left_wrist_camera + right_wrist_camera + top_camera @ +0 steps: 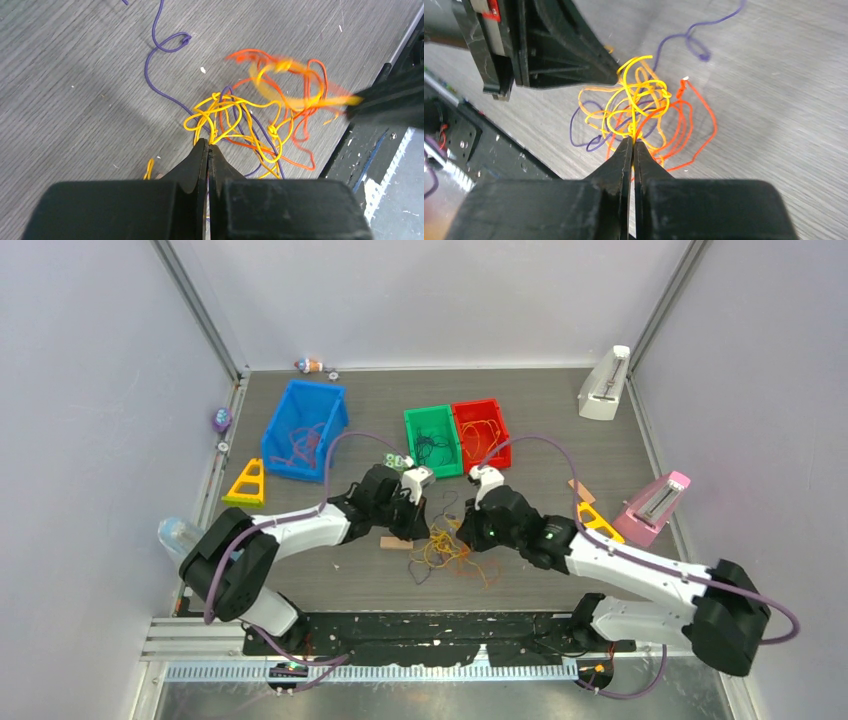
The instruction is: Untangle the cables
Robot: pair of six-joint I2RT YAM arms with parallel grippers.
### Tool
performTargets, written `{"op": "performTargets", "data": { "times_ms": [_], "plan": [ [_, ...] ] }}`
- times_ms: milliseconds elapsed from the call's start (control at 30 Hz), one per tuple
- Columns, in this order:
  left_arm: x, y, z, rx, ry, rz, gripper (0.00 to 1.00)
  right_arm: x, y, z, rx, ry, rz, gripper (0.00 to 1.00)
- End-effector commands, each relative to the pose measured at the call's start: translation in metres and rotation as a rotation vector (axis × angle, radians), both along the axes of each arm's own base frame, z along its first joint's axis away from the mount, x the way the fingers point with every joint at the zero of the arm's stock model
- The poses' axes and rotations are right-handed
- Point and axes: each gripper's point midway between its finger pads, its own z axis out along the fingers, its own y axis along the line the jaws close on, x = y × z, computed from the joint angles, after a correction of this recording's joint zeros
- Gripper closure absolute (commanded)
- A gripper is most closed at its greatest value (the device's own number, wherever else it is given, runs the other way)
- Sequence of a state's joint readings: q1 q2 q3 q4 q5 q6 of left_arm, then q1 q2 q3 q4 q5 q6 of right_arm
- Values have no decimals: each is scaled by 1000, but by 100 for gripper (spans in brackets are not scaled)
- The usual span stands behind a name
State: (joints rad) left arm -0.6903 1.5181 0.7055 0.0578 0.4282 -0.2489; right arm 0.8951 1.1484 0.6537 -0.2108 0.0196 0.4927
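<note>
Cables (455,550) sit in a knot on the table (540,420), between my arms | left gripper (207,149) and right gripper (633,144) both pinched shut on yellow loops | I should pull apart slowly, so knots loosen.

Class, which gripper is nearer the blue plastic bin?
Left. The left gripper grips the tangled cables on the side facing the blue plastic bin; the right gripper grips their opposite side, farther away.
</note>
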Motion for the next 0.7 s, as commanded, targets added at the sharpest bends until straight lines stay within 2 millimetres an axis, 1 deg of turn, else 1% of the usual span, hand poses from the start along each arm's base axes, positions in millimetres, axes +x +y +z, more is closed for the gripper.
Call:
{"op": "performTargets", "data": {
  "times_ms": [0,33,67,100,133,167,200,233,333,433,533,667],
  "plan": [
    [6,-1,26,-50,-99,8,100,22,-40,24,-41,-135,-220,95],
    [7,2,31,-59,-127,23,100,25,-54,28,-61,-163,-279,95],
    [7,6,31,-59,-146,39,100,26,-62,27,-66,-164,-317,95],
    [9,9,35,-66,-173,56,100,28,-75,31,-81,-186,-367,95],
    [9,13,37,-67,-194,75,100,28,-82,29,-83,-184,-404,95],
    [10,18,40,-68,-218,97,100,29,-93,32,-90,-202,-446,94],
    [11,23,43,-71,-242,121,100,29,-99,30,-88,-199,-478,94],
    [13,28,46,-73,-269,150,100,28,-108,32,-91,-210,-513,94],
    [16,45,58,-107,-362,235,100,27,-127,30,-78,-219,-603,95],
    [18,60,66,-122,-422,309,100,25,-153,25,-109,-232,-708,95],
    [23,74,69,-110,-461,383,100,19,-174,20,-115,-230,-808,95],
    [31,95,70,-70,-492,497,100,16,-191,21,-106,-248,-882,95]
  ]
}}
